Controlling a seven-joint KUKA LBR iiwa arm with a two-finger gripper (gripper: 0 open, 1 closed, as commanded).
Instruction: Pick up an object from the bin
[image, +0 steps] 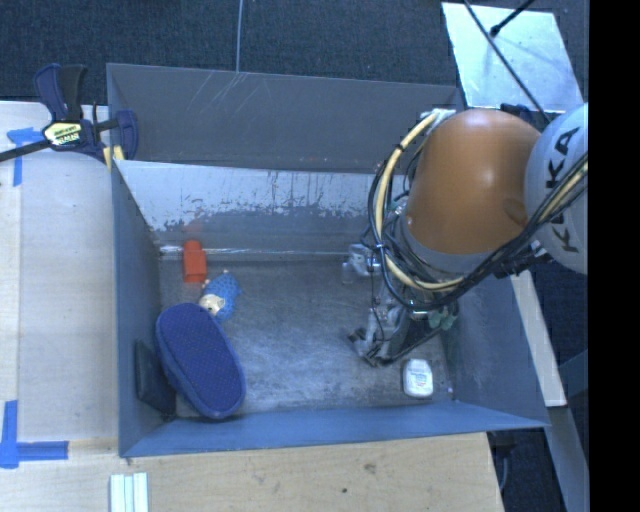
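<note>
The gripper hangs low over the grey bin's floor, just beside a small white packet; whether it is open or holds anything, I cannot tell

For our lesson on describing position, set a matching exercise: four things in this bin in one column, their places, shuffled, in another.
1 orange block
2 big blue oval thing
3 small white thing
4 black thing

A front right, beside the gripper
B against left wall, front corner
C back left, by far wall
D front left floor, lying slantwise

Pairs: 1-C, 2-D, 3-A, 4-B.
</note>
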